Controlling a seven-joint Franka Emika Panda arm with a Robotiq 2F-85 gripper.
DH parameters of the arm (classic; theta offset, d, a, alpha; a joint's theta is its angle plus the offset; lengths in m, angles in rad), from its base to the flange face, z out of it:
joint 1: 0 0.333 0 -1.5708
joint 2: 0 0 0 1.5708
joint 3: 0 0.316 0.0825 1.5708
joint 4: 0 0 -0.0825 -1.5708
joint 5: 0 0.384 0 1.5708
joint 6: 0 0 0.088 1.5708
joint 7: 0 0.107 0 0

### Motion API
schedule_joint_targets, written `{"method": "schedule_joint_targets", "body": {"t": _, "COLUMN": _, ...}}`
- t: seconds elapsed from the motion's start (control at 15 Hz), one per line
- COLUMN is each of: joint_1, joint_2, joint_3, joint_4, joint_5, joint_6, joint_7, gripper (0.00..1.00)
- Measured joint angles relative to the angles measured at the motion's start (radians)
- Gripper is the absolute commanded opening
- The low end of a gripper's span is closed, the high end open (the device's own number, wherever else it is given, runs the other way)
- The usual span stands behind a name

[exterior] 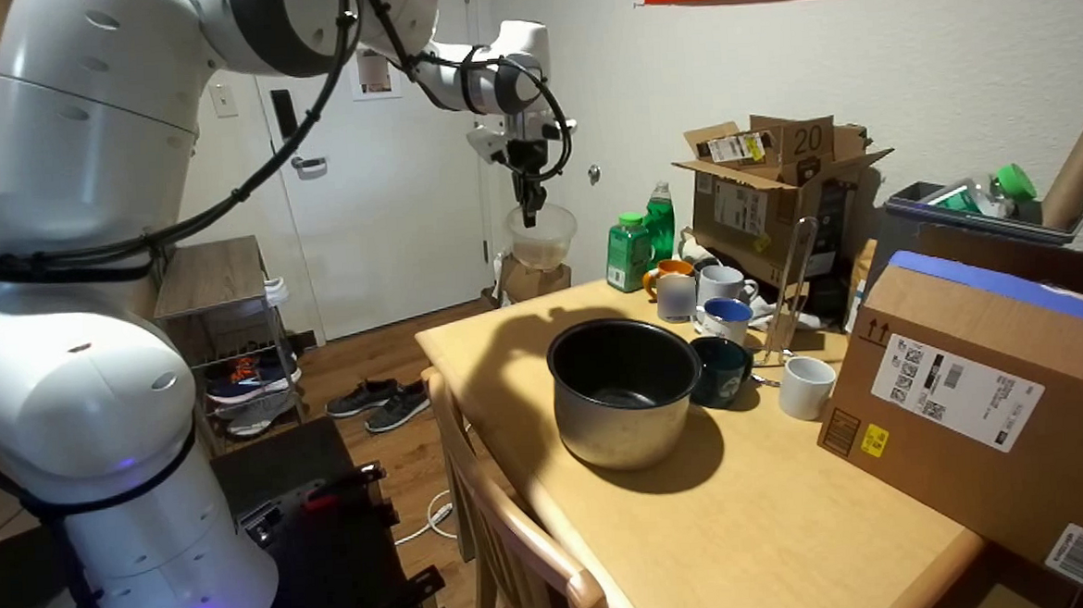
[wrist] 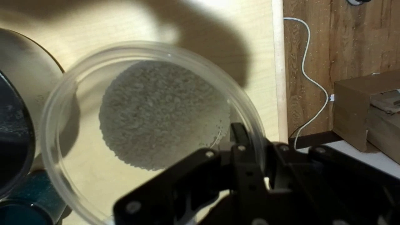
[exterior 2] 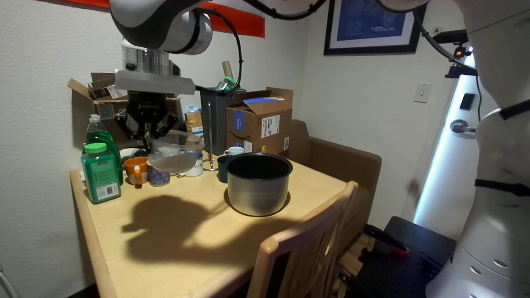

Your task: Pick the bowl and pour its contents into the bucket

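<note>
Pale tabletop point(exterior: 793, 504) | arm point(exterior: 90, 170) stretched over it, wrist point(exterior: 521, 64) pointing down | fingers point(wrist: 240, 134) pinching the rim of the clear bowl point(exterior 2: 176, 155)

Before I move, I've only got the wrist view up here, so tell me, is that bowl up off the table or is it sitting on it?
Observer: It's off it. In both exterior views the claw holds the bowl up in the air, apart from the table.
Operator: I see only part of the bucket. Is it standing upright?
Observer: Yes, both exterior views show it upright on the table.
Operator: And does anything stand between the table and the robot's base?
Observer: Yes, a wooden chair, close to the table's edge.
</note>
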State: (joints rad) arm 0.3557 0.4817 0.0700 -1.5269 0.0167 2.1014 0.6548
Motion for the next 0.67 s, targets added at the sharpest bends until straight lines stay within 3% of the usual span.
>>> {"method": "schedule_joint_targets", "body": {"t": 0.67, "joint_1": -0.075, "joint_2": -0.105, "joint_3": 0.002, "joint_4": -0.103, "joint_5": 0.053, "joint_6": 0.000, "joint_7": -0.006, "gripper": 0.02}}
